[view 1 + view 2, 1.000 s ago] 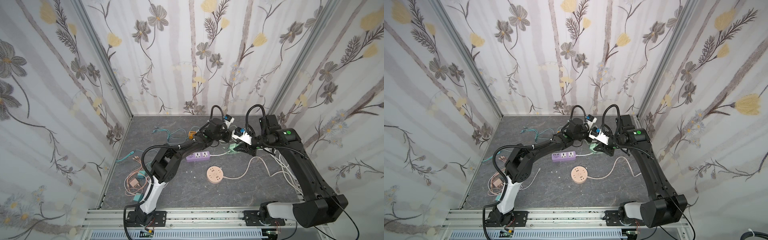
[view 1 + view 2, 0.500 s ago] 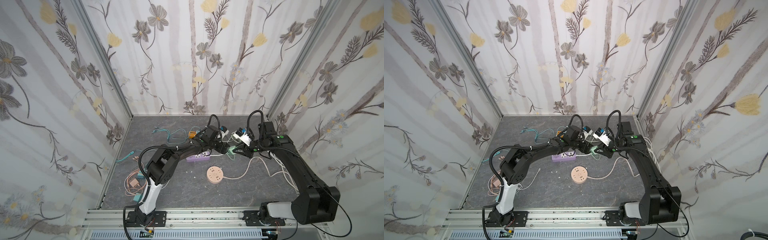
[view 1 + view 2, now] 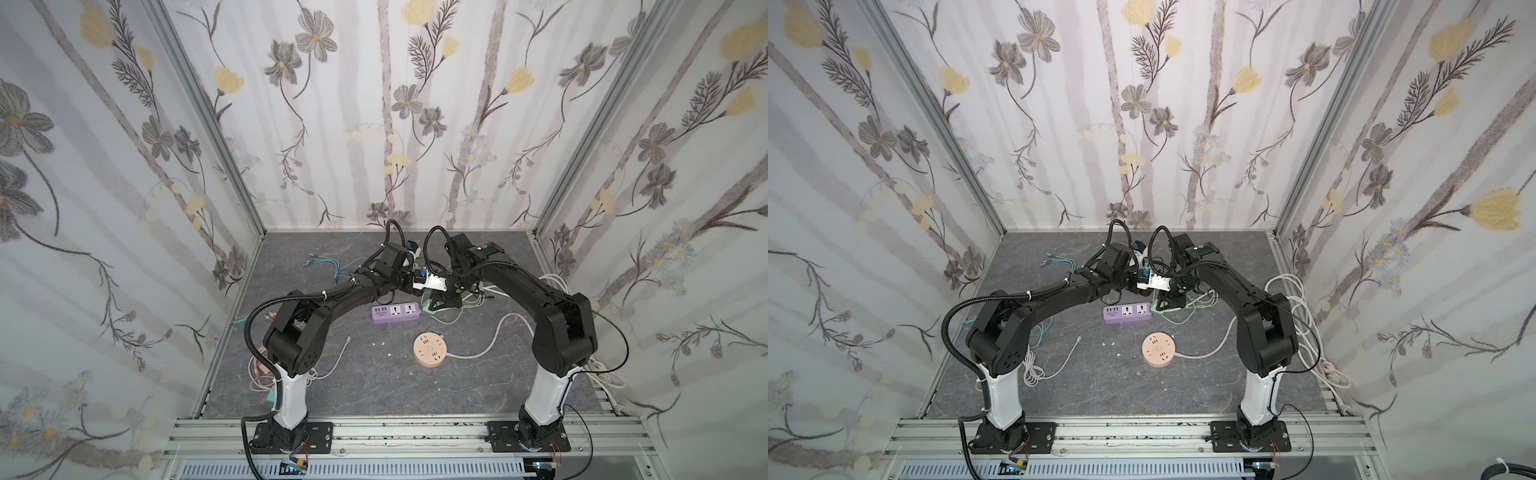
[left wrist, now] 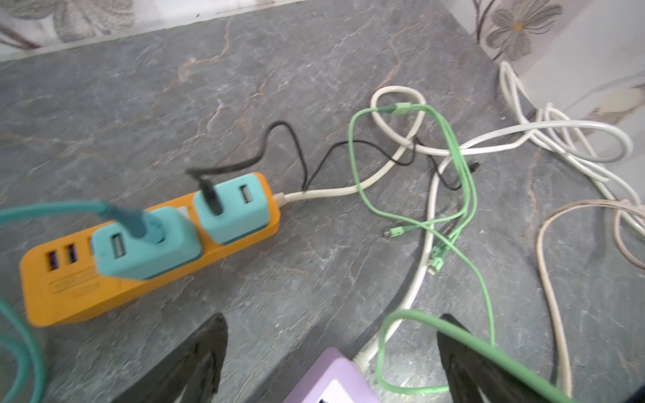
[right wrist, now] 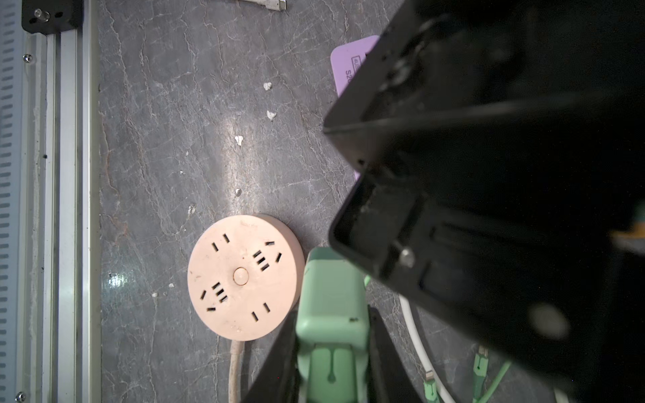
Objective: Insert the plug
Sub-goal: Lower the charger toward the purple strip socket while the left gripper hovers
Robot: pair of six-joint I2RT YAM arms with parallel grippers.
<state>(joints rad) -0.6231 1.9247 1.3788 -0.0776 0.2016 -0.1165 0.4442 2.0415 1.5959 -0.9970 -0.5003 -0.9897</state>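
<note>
My right gripper (image 5: 331, 331) is shut on a pale green plug (image 5: 331, 289), one finger (image 5: 286, 345) on each side of its body. In both top views this green plug (image 3: 427, 300) hangs just past the right end of the purple power strip (image 3: 395, 312). My left gripper (image 4: 331, 324) is open, its fingers (image 4: 209, 345) wide apart above the near end of the purple strip (image 4: 335, 377) with nothing between them. A green cable (image 4: 488, 345) crosses one left finger. The left arm's black body (image 5: 488, 174) hides most of the purple strip (image 5: 352, 62) in the right wrist view.
A round pink socket (image 3: 430, 351) lies in front of the purple strip on its beige cord. An orange strip (image 4: 150, 272) carries two teal adapters (image 4: 230, 209). Green, white and black cables (image 4: 453, 150) tangle at the back right; more white cord (image 3: 1304, 332) lies by the right wall.
My left gripper has gone from shut to wide open. Both wrists have dropped lower, and the right gripper has carried the green plug leftward to the purple strip's end.
</note>
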